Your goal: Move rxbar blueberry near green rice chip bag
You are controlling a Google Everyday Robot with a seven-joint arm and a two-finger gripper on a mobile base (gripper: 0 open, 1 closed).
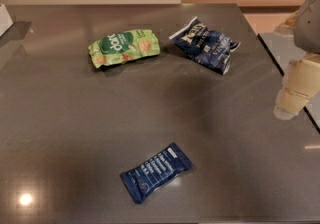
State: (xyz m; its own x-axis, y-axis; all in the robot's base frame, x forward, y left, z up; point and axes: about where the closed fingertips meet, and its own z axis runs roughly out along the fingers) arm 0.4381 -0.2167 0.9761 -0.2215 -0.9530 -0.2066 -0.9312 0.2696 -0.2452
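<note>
The rxbar blueberry is a small flat navy wrapper with white text. It lies tilted on the dark grey table, near the front, about midway between left and right. The green rice chip bag lies at the back, left of centre, far from the bar. My gripper hangs at the right edge of the view, above the table's right side. It is well to the right of the bar and touches nothing. Only its pale lower part shows.
A larger dark blue chip bag with a white top lies at the back right, beside the green bag. A white object sits at the far left edge. The table's right edge runs diagonally under the gripper.
</note>
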